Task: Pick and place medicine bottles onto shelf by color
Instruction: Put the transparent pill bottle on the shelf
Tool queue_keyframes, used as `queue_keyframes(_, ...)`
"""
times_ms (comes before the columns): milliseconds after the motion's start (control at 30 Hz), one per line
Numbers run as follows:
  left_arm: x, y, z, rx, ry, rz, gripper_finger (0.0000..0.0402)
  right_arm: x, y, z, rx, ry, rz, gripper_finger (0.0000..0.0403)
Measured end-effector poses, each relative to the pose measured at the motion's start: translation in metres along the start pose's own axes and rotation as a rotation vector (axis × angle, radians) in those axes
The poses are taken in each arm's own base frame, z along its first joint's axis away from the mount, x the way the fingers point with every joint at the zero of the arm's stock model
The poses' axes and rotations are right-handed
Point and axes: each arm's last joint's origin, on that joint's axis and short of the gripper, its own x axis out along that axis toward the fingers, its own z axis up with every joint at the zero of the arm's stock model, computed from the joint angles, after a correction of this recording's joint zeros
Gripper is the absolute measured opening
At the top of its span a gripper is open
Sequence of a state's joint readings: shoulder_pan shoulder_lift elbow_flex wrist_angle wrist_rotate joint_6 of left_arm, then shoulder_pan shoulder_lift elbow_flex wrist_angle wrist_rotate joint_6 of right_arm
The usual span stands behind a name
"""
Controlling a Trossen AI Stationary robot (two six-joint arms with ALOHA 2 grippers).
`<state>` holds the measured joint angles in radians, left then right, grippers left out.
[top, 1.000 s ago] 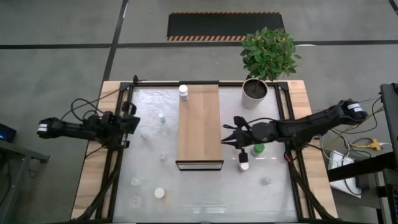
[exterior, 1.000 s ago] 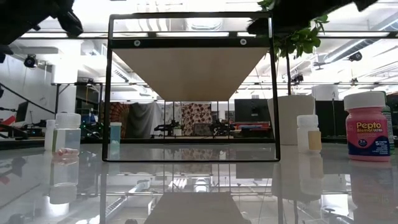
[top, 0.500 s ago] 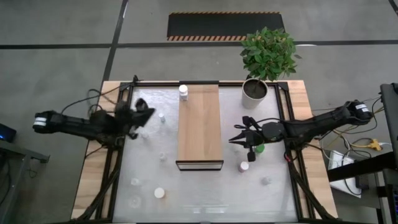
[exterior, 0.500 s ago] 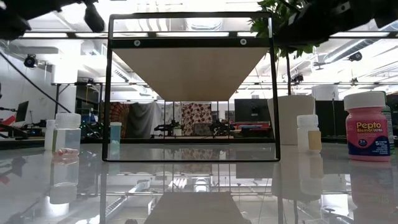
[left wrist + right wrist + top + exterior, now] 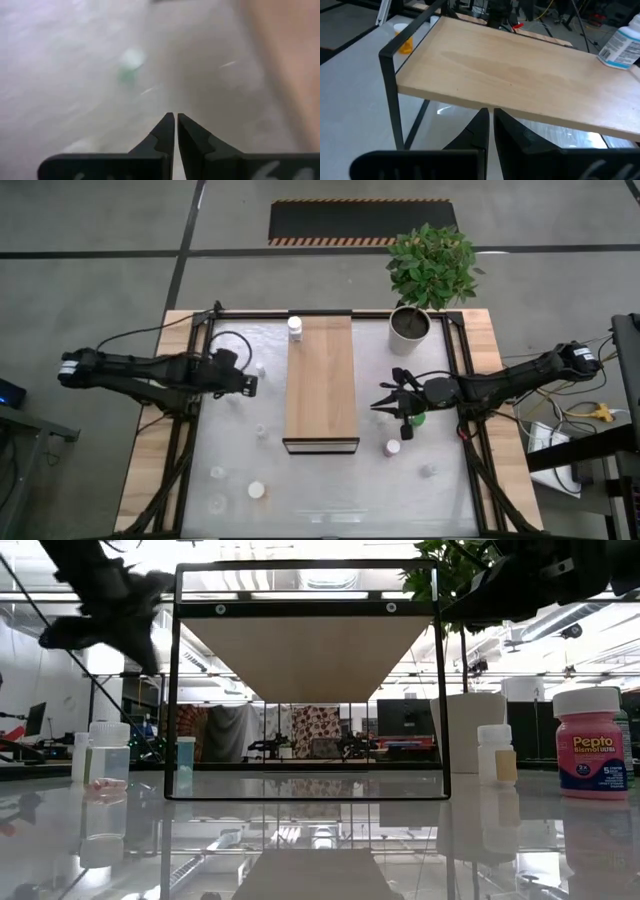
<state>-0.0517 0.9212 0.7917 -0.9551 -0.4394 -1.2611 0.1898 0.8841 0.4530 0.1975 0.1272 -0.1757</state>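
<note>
On the glass counter [image 5: 330, 490], at its middle, we list the shelf [image 5: 321, 380]: a long light-wood plank on a dark frame, running from the far edge toward the near side. We count one white bottle [image 5: 294, 328] standing on its far left corner; the right wrist view shows it as a white bottle with a blue label.

Left of the shelf we note the left pincer [image 5: 250, 385], fingers pressed together and holding nothing, hovering above the glass beside a small clear bottle [image 5: 260, 367]. More pale bottles stand on that side, among them a white-capped one [image 5: 257, 490] near the front.

Right of the shelf we note the right pincer [image 5: 378, 405], likewise closed and empty, pointing at the plank's long edge. Just beside it stands the green-topped bottle [image 5: 416, 418], partly under the arm. Nearer the front we list the pink bottle [image 5: 392, 447], apart from the pincer, and a small clear one [image 5: 427, 470].

At the far right corner we record a potted plant [image 5: 412, 328] in a white pot
</note>
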Motion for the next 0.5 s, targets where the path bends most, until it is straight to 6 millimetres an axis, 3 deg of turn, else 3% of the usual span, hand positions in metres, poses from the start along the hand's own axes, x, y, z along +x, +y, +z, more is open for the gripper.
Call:
queue_keyframes(100, 0.01, 0.002, -0.006, 0.04, 0.078, 0.123, 0.0004, 0.001, 0.0, 0.0, -0.002, 0.001, 0.0, 0.0018)
queue_keyframes(333, 0.024, 0.002, -0.005, 0.036, 0.144, 0.218, 0.0007, 0.001, 0.0, 0.0, -0.001, 0.002, 0.0, 0.0018)
queue_keyframes(500, 0.029, 0.005, -0.008, 0.068, 0.195, 0.299, 0.0045, 0.001, 0.0, 0.0, 0.003, 0.002, 0.0, 0.0018)
